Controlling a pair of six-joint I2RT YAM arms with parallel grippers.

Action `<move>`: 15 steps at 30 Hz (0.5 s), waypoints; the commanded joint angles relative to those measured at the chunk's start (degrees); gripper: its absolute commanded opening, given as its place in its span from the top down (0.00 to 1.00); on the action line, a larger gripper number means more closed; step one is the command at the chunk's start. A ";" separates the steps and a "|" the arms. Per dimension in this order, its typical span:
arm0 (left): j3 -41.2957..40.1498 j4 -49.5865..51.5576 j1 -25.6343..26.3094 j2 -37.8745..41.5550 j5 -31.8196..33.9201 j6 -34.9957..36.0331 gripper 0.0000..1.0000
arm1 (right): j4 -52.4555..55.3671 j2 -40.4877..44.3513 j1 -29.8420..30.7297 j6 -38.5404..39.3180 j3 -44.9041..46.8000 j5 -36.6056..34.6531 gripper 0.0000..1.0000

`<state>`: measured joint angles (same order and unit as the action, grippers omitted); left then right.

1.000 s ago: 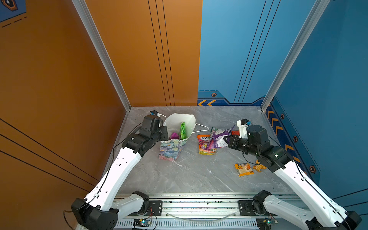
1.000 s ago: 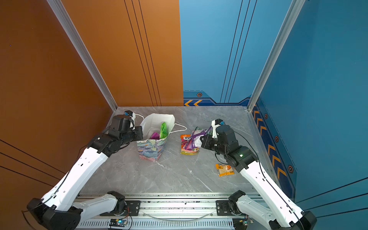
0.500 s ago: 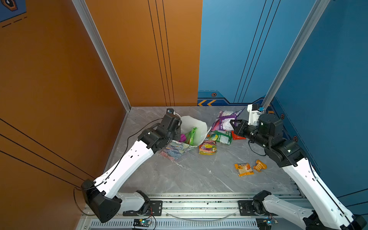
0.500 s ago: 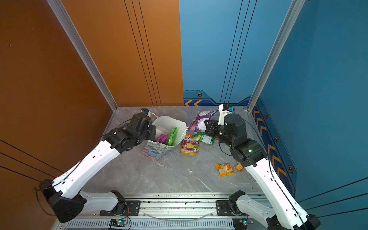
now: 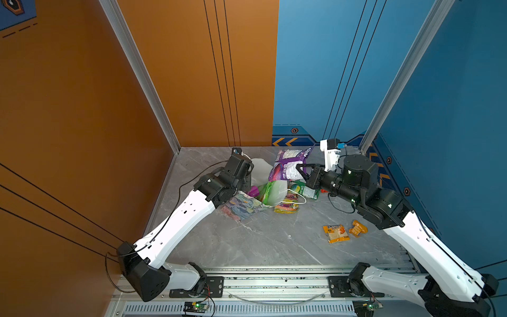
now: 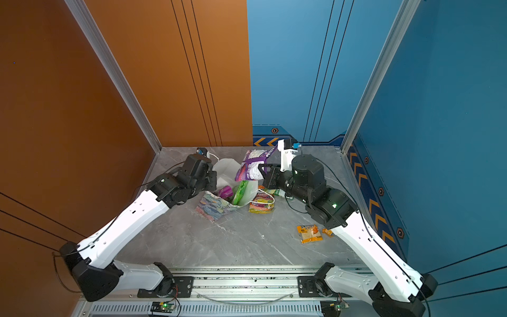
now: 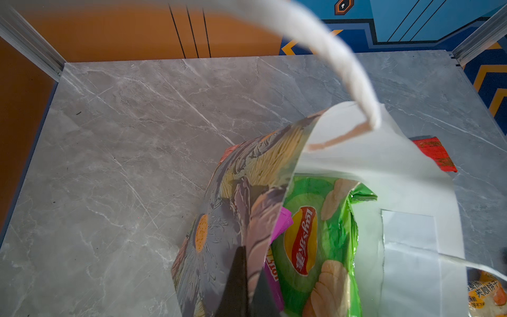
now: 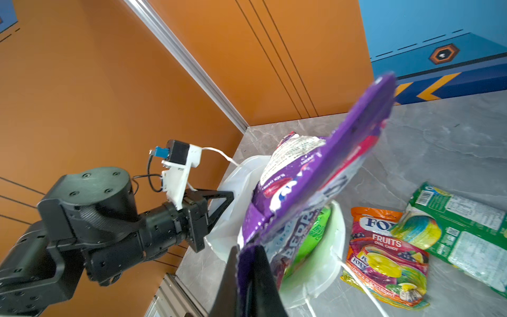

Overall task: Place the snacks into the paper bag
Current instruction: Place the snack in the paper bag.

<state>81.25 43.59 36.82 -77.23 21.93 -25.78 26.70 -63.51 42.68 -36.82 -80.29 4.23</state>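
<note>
Right wrist view is showing our right gripper [image 8: 244, 277] pressing its jaws together on the lower edge of the purple packet [image 8: 315, 175], which is hanging mid-frame just above the mouth of the bag [image 8: 336, 238]. We cannot tell whether one purple packet or two are being pinched.

In the left wrist view, our left gripper [image 7: 248, 291], at bottom centre, is pinching the bag's printed wall and tilting the mouth open. The chips [image 7: 315, 241] and a magenta packet [image 7: 282, 222] are lying inside. In both top views the bag is leaning at centre frame, its mouth toward the right arm.

We are judging this step to be the drop. To do it well, we are aiming the packet's free end past the white rim and over the chips before the jaws part. The packet is wide and floppy, so it could catch the rim or slide onto the table [image 5: 260, 241]. The left gripper should hold the wall taut meanwhile.

The fruits packet [image 8: 386, 255], the green-white packet [image 8: 466, 227], the red packet [image 7: 434, 153] and the small orange packet [image 5: 336, 233] are lying outside the bag.
</note>
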 commanded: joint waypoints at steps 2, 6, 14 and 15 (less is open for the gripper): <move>2.57 -0.53 0.08 -0.10 0.67 -1.22 1.00 | -5.59 -2.19 4.17 0.13 -0.08 -0.49 1.00; 2.81 -0.53 -0.21 -0.13 -0.91 -1.55 1.00 | -7.45 -4.23 5.62 -0.62 0.88 0.18 1.00; 2.33 -0.61 -0.53 0.83 -3.39 -1.73 1.00 | -8.96 -7.03 6.18 -0.62 1.62 -0.31 1.00; 2.31 -0.62 -0.52 0.89 -3.60 -1.74 1.00 | -9.10 -7.27 6.12 -0.62 1.65 -0.32 1.00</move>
<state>81.47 43.55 36.67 -77.52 20.14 -26.85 22.22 -70.78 48.49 -37.10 -78.74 4.40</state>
